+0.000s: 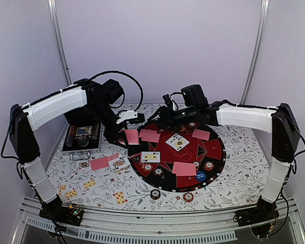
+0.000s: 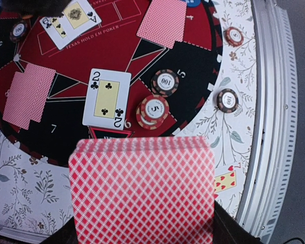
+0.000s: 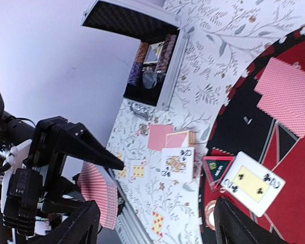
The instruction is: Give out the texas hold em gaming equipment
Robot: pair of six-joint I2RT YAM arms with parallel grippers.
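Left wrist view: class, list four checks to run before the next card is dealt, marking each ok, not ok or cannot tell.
1. Left gripper shut on the deck: ok.
2. Right gripper open and empty: ok.
3. Two of clubs lying face up on the mat: ok.
4. Held deck squared up: not ok, its edges look slightly fanned.
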